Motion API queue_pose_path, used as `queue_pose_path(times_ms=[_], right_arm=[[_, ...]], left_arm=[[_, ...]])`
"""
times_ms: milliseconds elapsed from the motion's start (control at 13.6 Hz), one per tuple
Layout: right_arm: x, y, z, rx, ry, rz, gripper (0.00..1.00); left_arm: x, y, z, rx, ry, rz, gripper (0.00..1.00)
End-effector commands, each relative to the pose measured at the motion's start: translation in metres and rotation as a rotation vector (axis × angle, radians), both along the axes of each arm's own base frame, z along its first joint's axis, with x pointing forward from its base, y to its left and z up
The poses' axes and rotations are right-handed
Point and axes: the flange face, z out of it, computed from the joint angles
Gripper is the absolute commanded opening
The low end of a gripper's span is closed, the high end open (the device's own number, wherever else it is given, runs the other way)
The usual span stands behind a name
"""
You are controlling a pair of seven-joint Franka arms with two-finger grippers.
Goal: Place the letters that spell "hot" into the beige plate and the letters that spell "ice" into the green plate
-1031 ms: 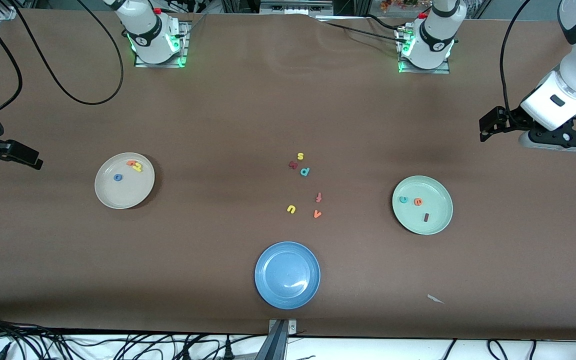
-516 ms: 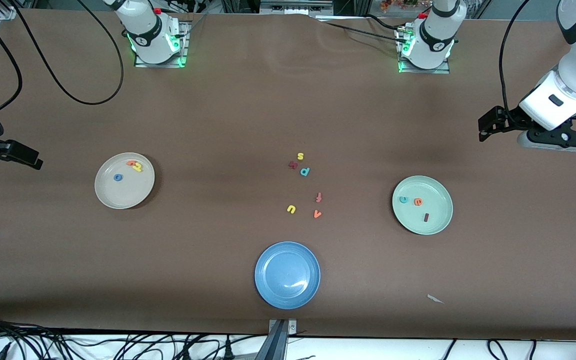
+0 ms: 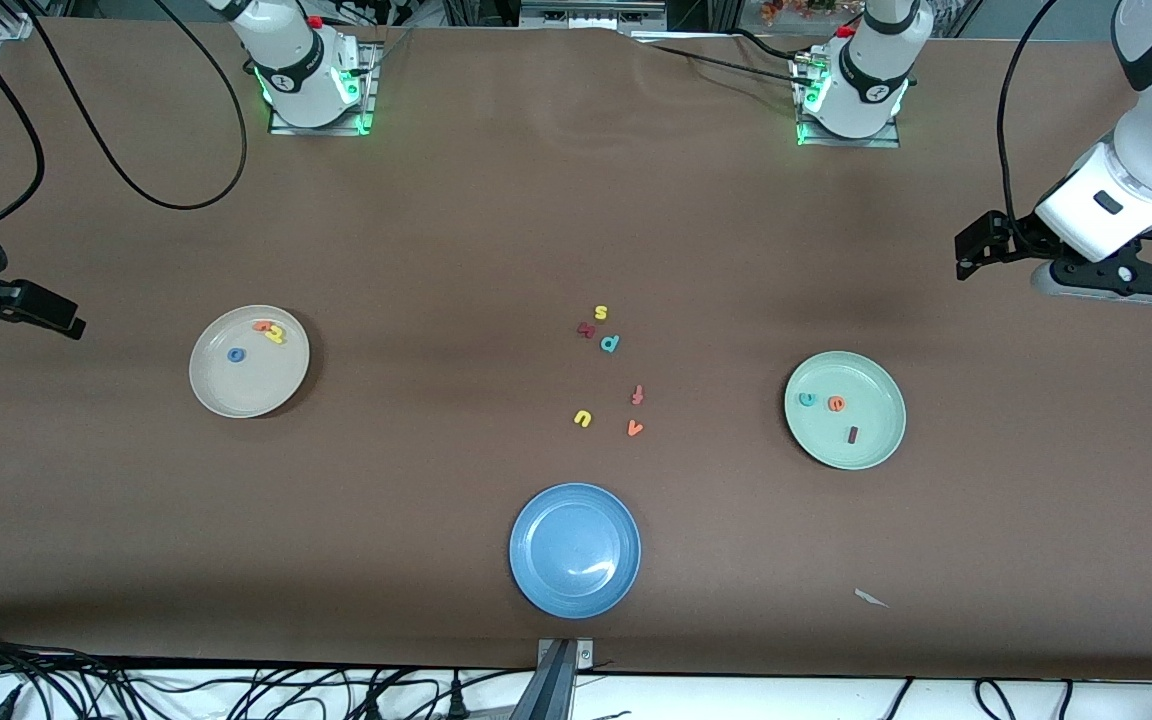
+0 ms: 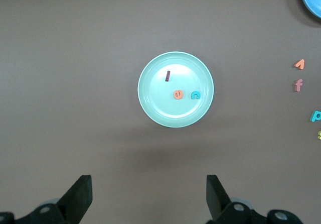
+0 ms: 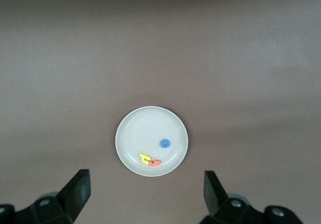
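Note:
The beige plate (image 3: 246,392) (image 5: 145,126) lies toward the right arm's end and holds a blue o (image 3: 235,354), a yellow h (image 3: 277,334) and an orange t (image 3: 262,325). The green plate (image 3: 878,398) (image 4: 175,114) lies toward the left arm's end. In it are a teal c (image 3: 807,399), an orange e (image 3: 836,404) and a maroon i (image 3: 852,434). My left gripper (image 4: 149,194) hangs open and empty over bare table off the green plate's edge. Over bare table off the beige plate's edge, my right gripper (image 5: 147,191) is open and empty too.
A blue plate (image 3: 546,580) sits near the front camera's edge, mid-table. Loose letters lie in the middle: yellow s (image 3: 600,312), a maroon letter (image 3: 586,329), teal p (image 3: 610,343), f (image 3: 637,394), yellow u (image 3: 582,418), orange v (image 3: 635,428). A white scrap (image 3: 871,598) lies nearer the camera.
The left arm's hand has drifted slightly toward the robots' bases. The right arm, plates and letters have not moved.

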Motion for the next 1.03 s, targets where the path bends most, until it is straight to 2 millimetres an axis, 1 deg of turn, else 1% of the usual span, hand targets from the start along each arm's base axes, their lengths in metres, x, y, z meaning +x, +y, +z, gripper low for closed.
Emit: queue_pose_path(times_ms=[0,368,516,663,957], right_arm=[[-0.0030,-0.0008,0.0083,0.006,-0.015,-0.010,1.00],[-0.0030,-0.0010,0.0083,0.005,-0.015,-0.010,1.00],[-0.0030,-0.0010,0.0083,0.005,-0.015,-0.010,1.00],[-0.0031,-0.0019,0.0083,0.005,-0.015,-0.011,1.00],[-0.0030,-0.0010,0.0083,0.005,-0.015,-0.010,1.00]], left_arm=[[-0.0060,-0.0026,0.0029,-0.020,0.004,0.007,1.00],[-0.0045,-0.0045,0.0058,-0.021,-0.003,0.006,1.00],[-0.0034,-0.0028,0.0025,-0.021,0.003,0.007,1.00],[-0.0016,-0.0021,0.0078,-0.022,-0.011,0.012,1.00],[-0.0050,-0.0010,0.0112,-0.022,-0.008,0.012,1.00]])
